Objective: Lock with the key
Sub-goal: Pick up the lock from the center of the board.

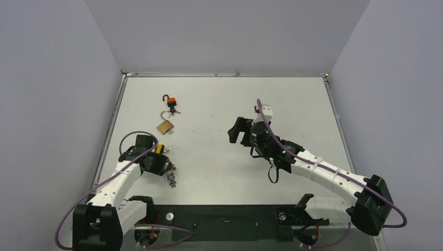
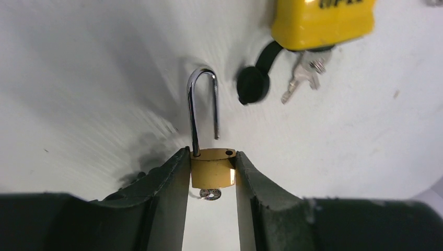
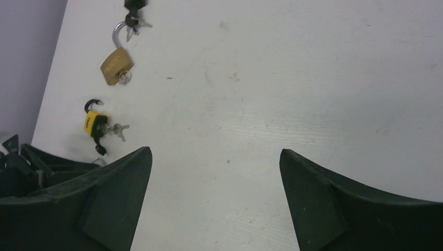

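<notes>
We see the left end effector [image 2: 211, 158] closed narrowly on the brass lock [image 2: 210, 171], near the yellow lock [image 2: 324, 21]; the right end effector [image 3: 215, 156] stands wide, holding nothing.

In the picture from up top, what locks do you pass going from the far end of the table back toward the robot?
orange lock → big brass lock → yellow lock → small brass lock, held in the left end effector
</notes>
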Controlling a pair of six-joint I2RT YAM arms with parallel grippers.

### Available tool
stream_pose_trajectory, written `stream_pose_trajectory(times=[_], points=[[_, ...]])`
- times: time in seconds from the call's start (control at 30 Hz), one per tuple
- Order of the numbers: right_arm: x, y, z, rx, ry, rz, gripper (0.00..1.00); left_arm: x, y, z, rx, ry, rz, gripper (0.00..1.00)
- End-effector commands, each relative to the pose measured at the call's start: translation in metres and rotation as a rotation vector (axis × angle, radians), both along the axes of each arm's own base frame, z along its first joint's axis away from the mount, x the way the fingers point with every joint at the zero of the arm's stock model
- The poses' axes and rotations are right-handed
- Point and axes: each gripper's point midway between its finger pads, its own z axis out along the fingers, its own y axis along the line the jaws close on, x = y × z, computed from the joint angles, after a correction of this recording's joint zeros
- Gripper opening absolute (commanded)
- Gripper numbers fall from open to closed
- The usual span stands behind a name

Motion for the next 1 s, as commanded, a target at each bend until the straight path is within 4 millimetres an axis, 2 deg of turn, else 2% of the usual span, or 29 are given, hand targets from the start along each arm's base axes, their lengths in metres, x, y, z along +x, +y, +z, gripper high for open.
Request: stream_pose_trajectory(times=[0.0, 0.1, 0.27, 0.33, 0.43, 0.53, 0.57, 0.73, 0.97], points=[[-0.01, 0.045, 0.025, 0.11, -0.086, 0.089, 0.86, 0.017, -0.029, 0.036, -0.161, -0.128, -0.01, 0.06], [-0.021, 0.068, 0.032, 0.165, -0.127, 0.143, 0.83, 0.028, -0.041, 0.055, -0.215, -0.187, -0.017, 0.06], [-0.034, 0.093, 0.043, 0.191, -0.17, 0.196, 0.82, 0.042, -0.071, 0.087, -0.295, -0.272, -0.037, 0.05], [-0.039, 0.103, 0.042, 0.2, -0.171, 0.216, 0.8, 0.051, -0.088, 0.103, -0.343, -0.324, -0.051, 0.05], [-0.046, 0.115, 0.034, 0.198, -0.159, 0.24, 0.75, 0.054, -0.114, 0.117, -0.39, -0.349, -0.096, 0.04], [-0.05, 0.121, 0.03, 0.196, -0.161, 0.257, 0.68, 0.063, -0.132, 0.138, -0.425, -0.392, -0.118, 0.04], [-0.051, 0.122, 0.03, 0.19, -0.166, 0.261, 0.64, 0.062, -0.138, 0.14, -0.432, -0.389, -0.13, 0.04], [-0.049, 0.121, 0.027, 0.17, -0.181, 0.248, 0.59, 0.069, -0.16, 0.165, -0.485, -0.441, -0.154, 0.04], [-0.045, 0.122, 0.026, 0.16, -0.189, 0.234, 0.53, 0.076, -0.18, 0.185, -0.527, -0.475, -0.183, 0.04]])
